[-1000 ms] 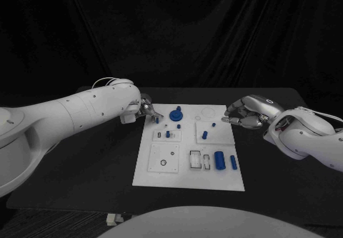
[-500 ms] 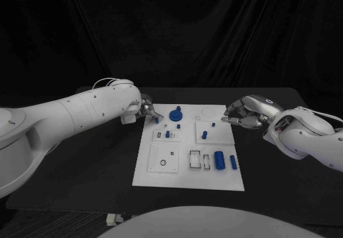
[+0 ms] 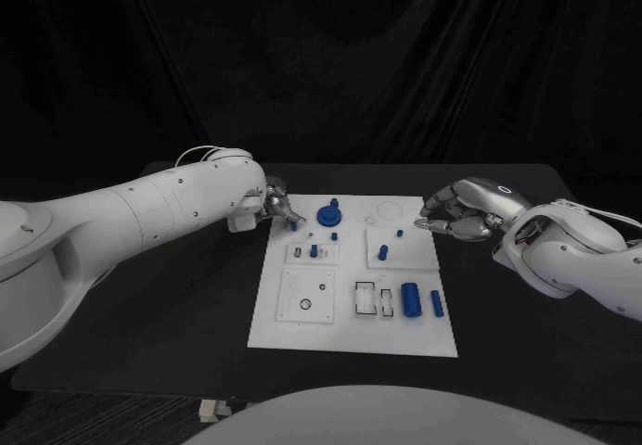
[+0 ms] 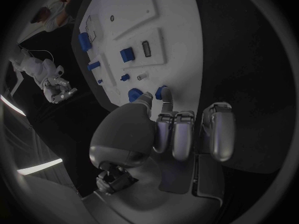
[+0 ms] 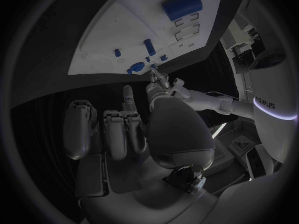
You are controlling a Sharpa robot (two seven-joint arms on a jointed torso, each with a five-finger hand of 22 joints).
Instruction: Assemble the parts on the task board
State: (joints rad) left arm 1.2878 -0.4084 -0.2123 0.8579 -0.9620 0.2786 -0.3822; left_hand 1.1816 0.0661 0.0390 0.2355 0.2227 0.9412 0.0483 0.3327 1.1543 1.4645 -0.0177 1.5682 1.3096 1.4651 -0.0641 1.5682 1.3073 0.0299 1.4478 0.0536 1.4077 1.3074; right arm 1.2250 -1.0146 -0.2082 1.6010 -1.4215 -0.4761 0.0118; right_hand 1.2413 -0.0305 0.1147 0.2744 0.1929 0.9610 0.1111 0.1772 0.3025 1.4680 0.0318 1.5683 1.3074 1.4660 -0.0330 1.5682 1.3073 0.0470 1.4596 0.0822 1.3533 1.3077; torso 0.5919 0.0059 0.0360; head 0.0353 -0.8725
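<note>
Black table [image 3: 160,306] carries the white task board [image 3: 351,334] in its middle, between the two arms. Left arm [image 3: 121,218] comes in w/ its hand [image 3: 275,206] at the board's far corner on that side; right arm [image 3: 575,255] ends w/ its hand [image 3: 455,211] just off the board's far edge on the opposite side. Left hand: fingers curled in, thumb & a fingertip open around a small blue peg [image 4: 162,92] right at the board's edge, so it's not yet pinching that part; the peg also shows at the fingertips in the head view [image 3: 293,223]. Right hand: fingers curled toward the palm, tips near the board edge, nothing seen in them in the wrist view [image 5: 134,129]. Just beside the left fingertips, toward the board's middle, sits a round blue knob part [image 3: 330,218]. Further from both hands, toward the robot, two blue cylinders [image 3: 411,299] lie side by side near the board's right edge. Between the hands stand smaller blue pegs: one [image 3: 383,251] nearer the right hand, one [image 3: 314,250] nearer the left.
</note>
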